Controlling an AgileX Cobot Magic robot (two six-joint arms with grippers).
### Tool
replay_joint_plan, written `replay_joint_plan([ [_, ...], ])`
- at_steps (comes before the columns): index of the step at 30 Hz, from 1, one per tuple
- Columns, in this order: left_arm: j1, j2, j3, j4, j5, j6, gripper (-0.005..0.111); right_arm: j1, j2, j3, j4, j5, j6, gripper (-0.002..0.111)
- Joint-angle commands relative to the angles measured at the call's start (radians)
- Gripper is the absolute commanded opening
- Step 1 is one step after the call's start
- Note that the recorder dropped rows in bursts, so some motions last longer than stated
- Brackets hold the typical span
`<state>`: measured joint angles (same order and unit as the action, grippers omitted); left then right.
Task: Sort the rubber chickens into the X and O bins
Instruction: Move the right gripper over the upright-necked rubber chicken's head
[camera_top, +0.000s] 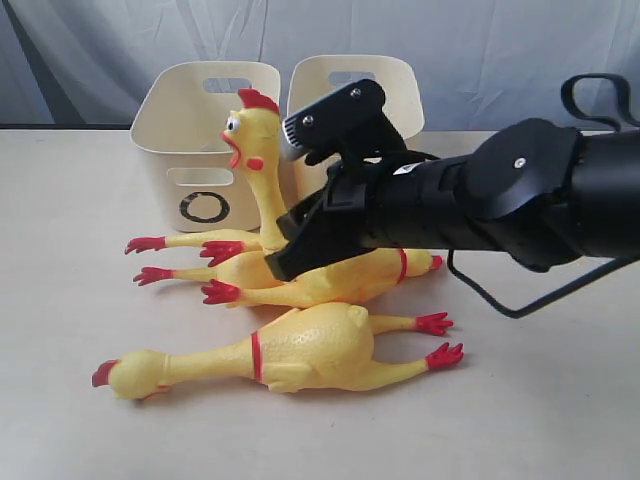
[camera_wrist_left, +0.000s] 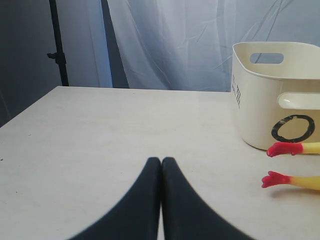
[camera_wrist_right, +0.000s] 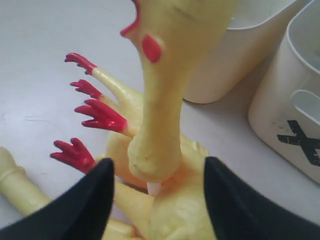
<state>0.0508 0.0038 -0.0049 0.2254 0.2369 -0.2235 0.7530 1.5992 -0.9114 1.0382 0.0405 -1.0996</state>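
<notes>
Closest to the lens, the right arm (camera_top: 520, 190) reached in from the right of the exterior view. It ran nearly level and tipped slightly down toward the pile, with its wrist camera (camera_top: 335, 120) riding on top. At its end I had the right gripper (camera_wrist_right: 159, 170) open, with one black finger (camera_wrist_right: 95, 200) on each side of the lower neck of the upright chicken (camera_wrist_right: 160, 100). I could see a gap between each finger and the yellow rubber, so nothing was clamped.

That chicken's head stood raised, beak open and red comb up, in front of the O bin (camera_top: 200, 100) as the exterior view showed it. Beneath the gripper lay the second chicken (camera_top: 330, 285), flat on the table (camera_top: 80, 400), with its red-ringed neck end poking out to the right. Four red feet from the pile pointed left. The front chicken (camera_top: 310, 350) lay on its side nearer the camera, just apart from the others, head to the left and feet to the right. None of the three was in a bin.

Behind the pile the O bin and the X bin (camera_top: 400, 90) stood side by side, O on the left and X on the right.

The left gripper (camera_wrist_left: 161, 165) was closed on nothing, its fingers pressed together well above bare table. The O bin and two red feet showed at the edge of its view.
</notes>
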Motion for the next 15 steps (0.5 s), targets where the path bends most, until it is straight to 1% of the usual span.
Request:
replay_joint_plan([
  [1,-0.006,-0.004,0.005,0.003,-0.001,-0.001,0.0,0.004,0.045,-0.029,0.03,-0.033,0.001,0.075],
  [3,-0.006,-0.004,0.005,0.003,-0.001,-0.001,0.0,0.004,0.063,-0.047,0.045,-0.041,0.001,0.077],
  [9,-0.006,-0.004,0.005,0.003,-0.001,-0.001,0.0,0.004,0.105,-0.099,0.092,-0.046,0.001,0.076],
  [15,-0.006,-0.004,0.005,0.003,-0.001,-0.001,0.0,0.004,0.154,-0.157,0.095,-0.041,0.001,0.076],
])
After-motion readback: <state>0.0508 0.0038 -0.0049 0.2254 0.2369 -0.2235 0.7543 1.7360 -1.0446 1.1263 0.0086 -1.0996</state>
